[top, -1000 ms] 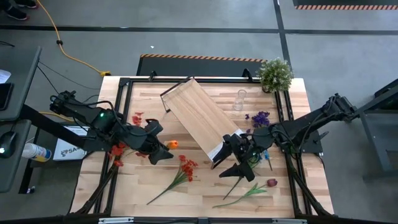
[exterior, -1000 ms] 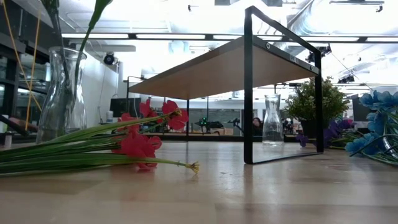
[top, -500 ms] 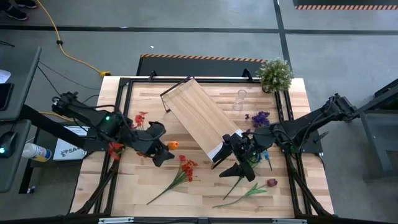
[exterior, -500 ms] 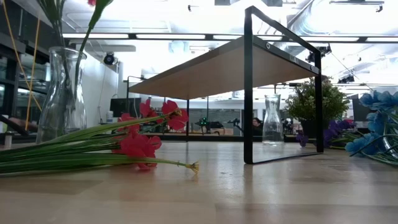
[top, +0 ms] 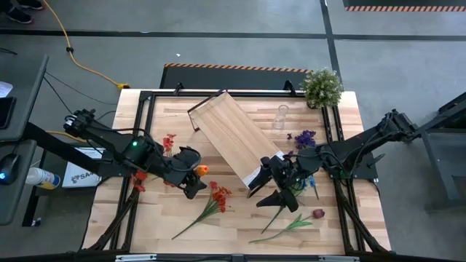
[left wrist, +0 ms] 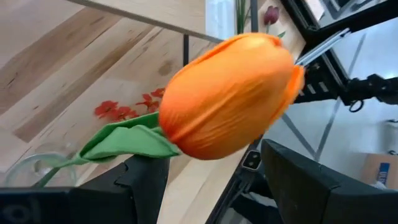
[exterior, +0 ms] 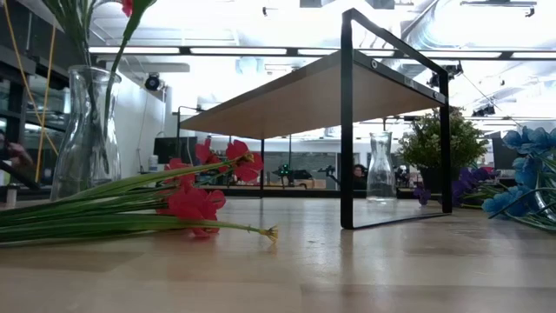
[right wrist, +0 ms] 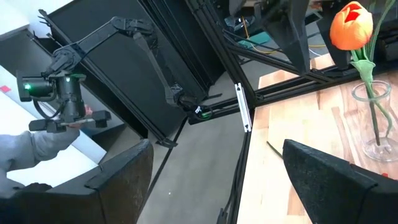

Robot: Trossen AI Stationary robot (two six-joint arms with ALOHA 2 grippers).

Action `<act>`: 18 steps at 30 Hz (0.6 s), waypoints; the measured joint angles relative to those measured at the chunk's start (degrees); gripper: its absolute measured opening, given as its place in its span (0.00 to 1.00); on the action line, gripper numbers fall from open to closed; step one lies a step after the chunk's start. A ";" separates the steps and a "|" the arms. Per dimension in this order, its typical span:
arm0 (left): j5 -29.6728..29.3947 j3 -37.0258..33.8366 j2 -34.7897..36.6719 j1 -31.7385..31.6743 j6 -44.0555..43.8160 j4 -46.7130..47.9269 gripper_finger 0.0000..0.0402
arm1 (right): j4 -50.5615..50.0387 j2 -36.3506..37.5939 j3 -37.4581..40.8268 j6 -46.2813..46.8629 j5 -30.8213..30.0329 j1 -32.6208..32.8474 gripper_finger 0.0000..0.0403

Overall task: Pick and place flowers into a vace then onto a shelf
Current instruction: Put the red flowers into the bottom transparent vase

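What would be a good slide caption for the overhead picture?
Left gripper hovers open near an orange flower beside the tilted shelf; right gripper hovers open among loose flowers.

Seen from above, the left gripper (top: 191, 178) has dipped a little lower, while the orange tulip (top: 202, 169) stays about where it was. The red blooms (top: 169, 141) beside the left arm have shifted slightly toward the right arm's side. At table height, a red bloom (exterior: 128, 6) has come into sight above the glass vase (exterior: 87, 130), with more green stems (exterior: 76, 24) leaning over its mouth.
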State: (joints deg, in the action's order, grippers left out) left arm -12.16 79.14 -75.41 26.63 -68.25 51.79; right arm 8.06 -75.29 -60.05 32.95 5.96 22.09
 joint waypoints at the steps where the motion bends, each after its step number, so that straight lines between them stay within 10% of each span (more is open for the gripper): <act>1: -0.02 0.12 -0.24 -0.02 0.00 -0.29 0.70 | 0.02 0.00 0.00 0.00 0.00 0.00 0.85; 18: 0.08 0.08 -2.58 -0.02 -1.01 1.21 0.70 | -0.03 0.00 0.00 -0.44 0.40 0.02 0.85</act>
State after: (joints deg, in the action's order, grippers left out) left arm -12.09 79.22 -77.99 26.61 -69.25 52.99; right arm 8.03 -75.29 -60.05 32.51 6.36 22.11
